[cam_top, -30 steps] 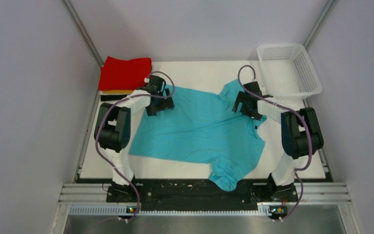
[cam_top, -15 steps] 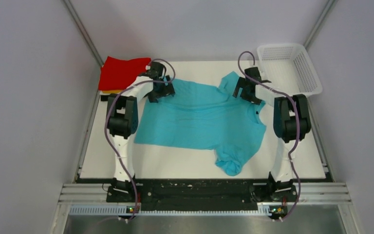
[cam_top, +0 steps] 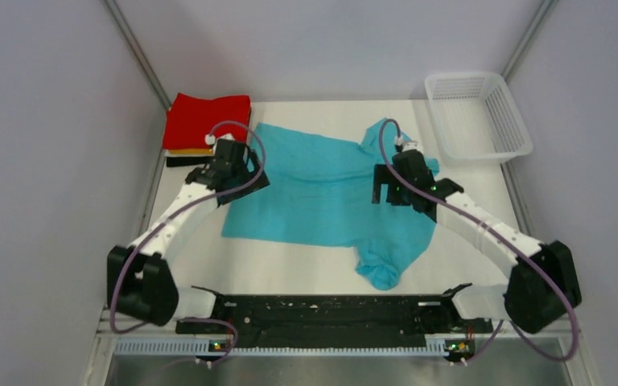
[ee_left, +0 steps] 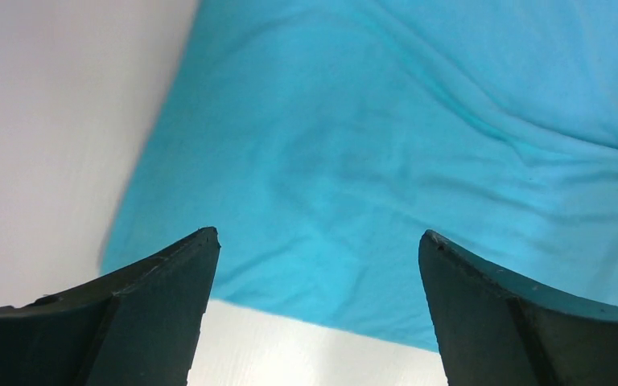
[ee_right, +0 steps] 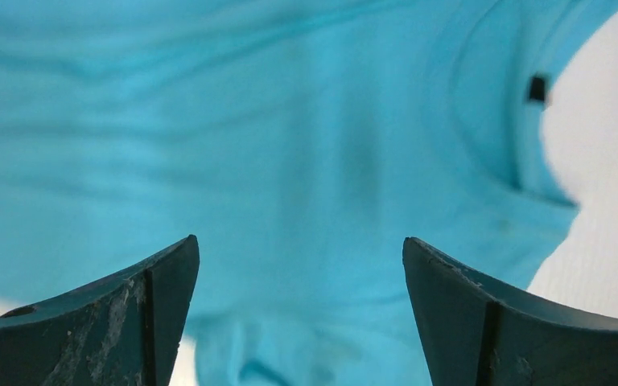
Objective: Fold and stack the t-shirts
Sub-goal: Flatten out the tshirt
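The turquoise t-shirt (cam_top: 322,185) lies spread on the white table, its near right sleeve bunched (cam_top: 380,269). My left gripper (cam_top: 245,183) is open and empty over the shirt's left edge. In the left wrist view (ee_left: 318,237) the shirt's near edge lies between the open fingers. My right gripper (cam_top: 390,193) is open and empty over the shirt's right part. In the right wrist view (ee_right: 299,241) the cloth fills the picture, with the dark neck label (ee_right: 537,88) at upper right. A folded red tee (cam_top: 207,121) tops orange (cam_top: 189,151) and black (cam_top: 181,161) ones at the far left.
A white plastic mesh basket (cam_top: 508,121) stands at the far right corner. Grey walls close in the table on the left, back and right. The arms' black base rail (cam_top: 322,310) runs along the near edge.
The shirt has slid toward the back of the table. Both grippers have come back from its far edge toward the near side and hang open above it.
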`<state>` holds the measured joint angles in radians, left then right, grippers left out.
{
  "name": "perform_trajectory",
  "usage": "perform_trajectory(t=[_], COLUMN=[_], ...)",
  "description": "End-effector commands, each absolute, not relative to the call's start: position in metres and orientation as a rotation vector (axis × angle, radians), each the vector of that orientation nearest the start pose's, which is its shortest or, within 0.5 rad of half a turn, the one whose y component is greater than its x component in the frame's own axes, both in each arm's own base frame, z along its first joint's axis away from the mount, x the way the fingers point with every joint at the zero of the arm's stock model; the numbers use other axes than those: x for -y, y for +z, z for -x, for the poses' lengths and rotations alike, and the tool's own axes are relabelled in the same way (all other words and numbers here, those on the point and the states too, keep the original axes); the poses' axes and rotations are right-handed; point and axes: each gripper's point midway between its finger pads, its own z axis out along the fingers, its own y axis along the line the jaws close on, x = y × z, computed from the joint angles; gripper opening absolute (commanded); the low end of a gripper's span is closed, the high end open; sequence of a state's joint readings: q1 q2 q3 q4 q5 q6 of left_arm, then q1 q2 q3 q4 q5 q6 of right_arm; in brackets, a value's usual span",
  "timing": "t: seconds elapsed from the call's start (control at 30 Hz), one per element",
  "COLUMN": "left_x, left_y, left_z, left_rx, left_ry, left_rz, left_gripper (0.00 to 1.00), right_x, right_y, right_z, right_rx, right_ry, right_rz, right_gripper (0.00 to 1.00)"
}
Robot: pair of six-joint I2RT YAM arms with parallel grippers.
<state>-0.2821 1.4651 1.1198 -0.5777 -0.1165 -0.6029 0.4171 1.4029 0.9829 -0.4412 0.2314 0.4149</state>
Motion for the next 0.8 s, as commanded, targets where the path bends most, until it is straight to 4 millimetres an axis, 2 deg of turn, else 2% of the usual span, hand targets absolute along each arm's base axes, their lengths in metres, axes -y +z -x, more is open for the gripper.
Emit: perform_trajectory(t=[0.0,0.07,0.13,0.3,0.5,0.67,0.77], left_x=[0.06,0.053,0.057,0.094,0.093,0.092,0.093], left_y=[0.109,0.097,0.088,0.084,0.066,0.047,0.041], left_z=[-0.296,-0.279,-0.27,-0.273,-0.278,-0.28,-0.28], left_rx=[-2.397,-2.393,-2.4,-2.422,-2.463,-2.519,-2.535], left_ry=[-0.074,-0.064,-0.111,-0.379,-0.338,-0.292,-0.288], left_rz=[0.676,0.711,0.707,0.604,0.601,0.611,0.613], left_gripper=[0.99,0.99,0.99,0.99,0.99,0.99,0.99], right_x=[-0.17,-0.185,-0.187,-0.178,-0.196,-0.207,-0.211], right_y=[0.099,0.085,0.071,0.042,0.048,0.061,0.061], right_z=[-0.245,-0.208,-0.182,-0.145,-0.125,-0.121,-0.114], right_rx=[-2.495,-2.56,-2.618,-2.717,-2.705,-2.654,-2.663], right_ry=[0.327,0.434,0.486,0.51,0.687,0.777,0.814], right_rz=[0.148,0.248,0.273,0.279,0.393,0.462,0.502], right_gripper=[0.95,0.95,0.95,0.95,0.94,0.94,0.94])
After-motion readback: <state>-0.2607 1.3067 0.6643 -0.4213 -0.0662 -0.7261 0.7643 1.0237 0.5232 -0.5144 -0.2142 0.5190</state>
